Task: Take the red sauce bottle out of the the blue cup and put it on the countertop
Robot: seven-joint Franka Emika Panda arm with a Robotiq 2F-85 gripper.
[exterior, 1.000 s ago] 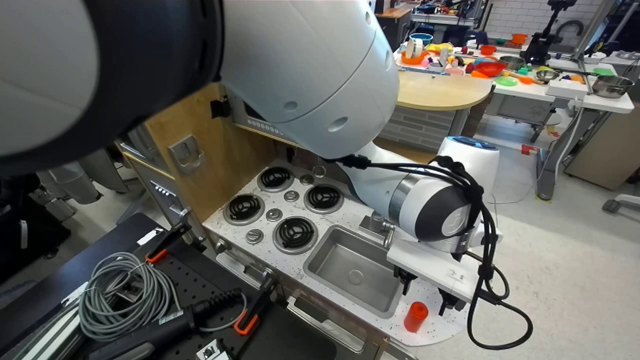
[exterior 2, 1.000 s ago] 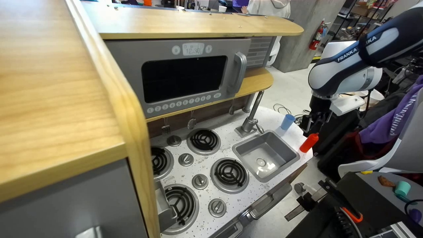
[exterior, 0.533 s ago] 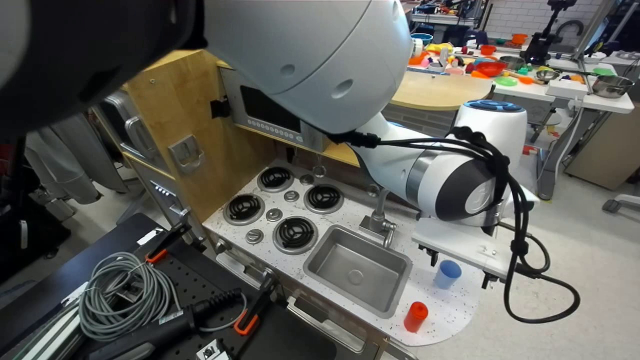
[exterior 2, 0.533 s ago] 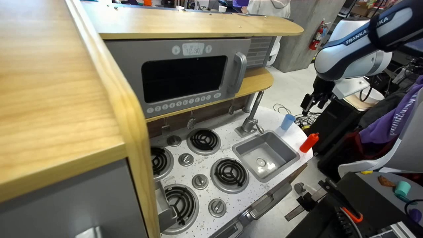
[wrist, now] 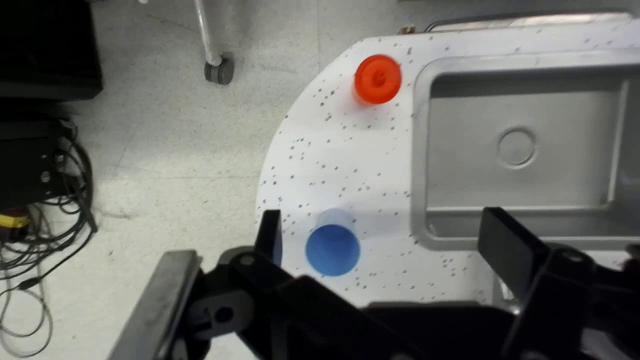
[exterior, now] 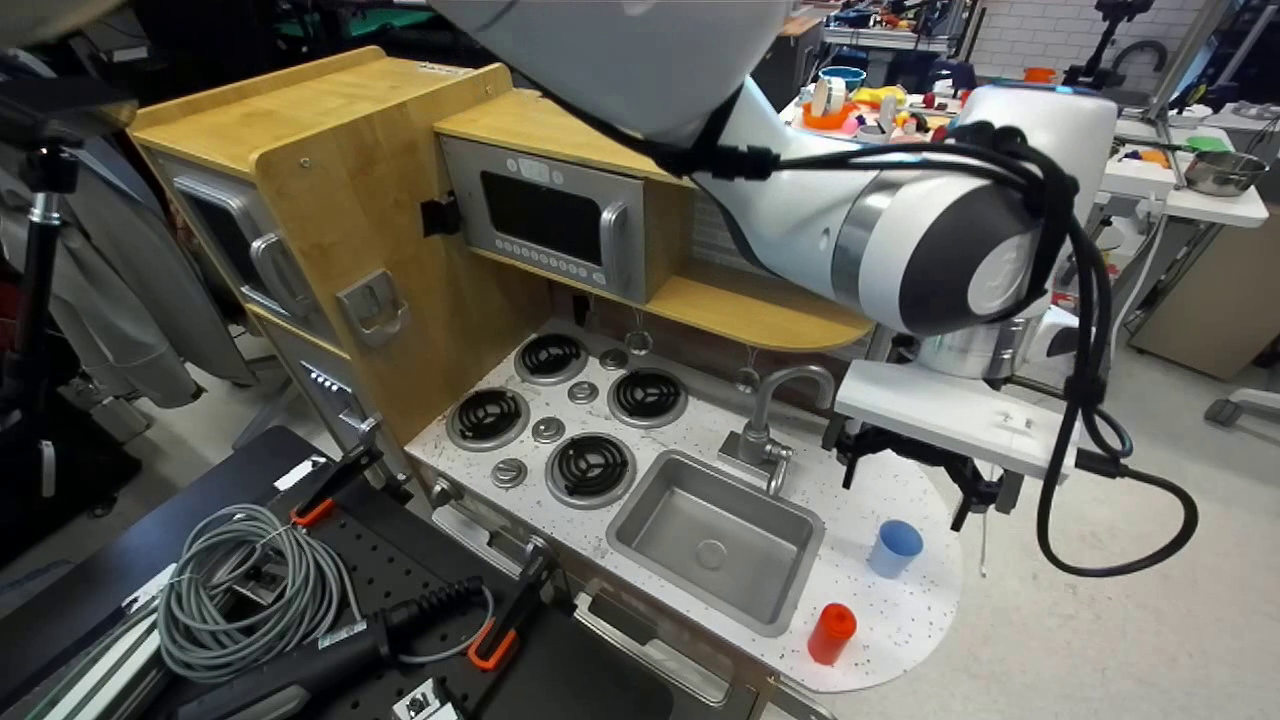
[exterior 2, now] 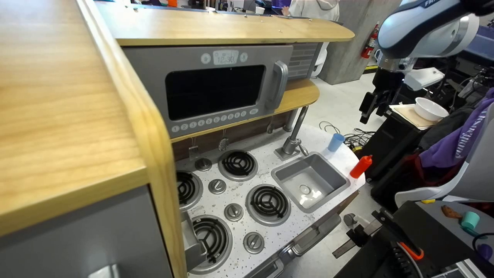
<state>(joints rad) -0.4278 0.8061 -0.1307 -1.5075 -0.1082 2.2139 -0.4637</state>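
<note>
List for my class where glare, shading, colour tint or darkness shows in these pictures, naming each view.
In an exterior view, glare makes bright white spots on the bottom of the sink; in the wrist view, a reddish tint on the counter beside the bottle, soft grey shading beside the cup, and fingers so dark that little detail shows.

Above the back edge of the countertop (exterior 2: 239,191), the microwave (exterior 2: 210,92) shows 12:30 on its display (exterior 2: 225,57) and 1 to 9, then 0, on its buttons (exterior 2: 208,121); letters (exterior 2: 471,130) on purple cloth (exterior 2: 447,144) are unclear, those on the arm (exterior 2: 417,34) cropped
</note>
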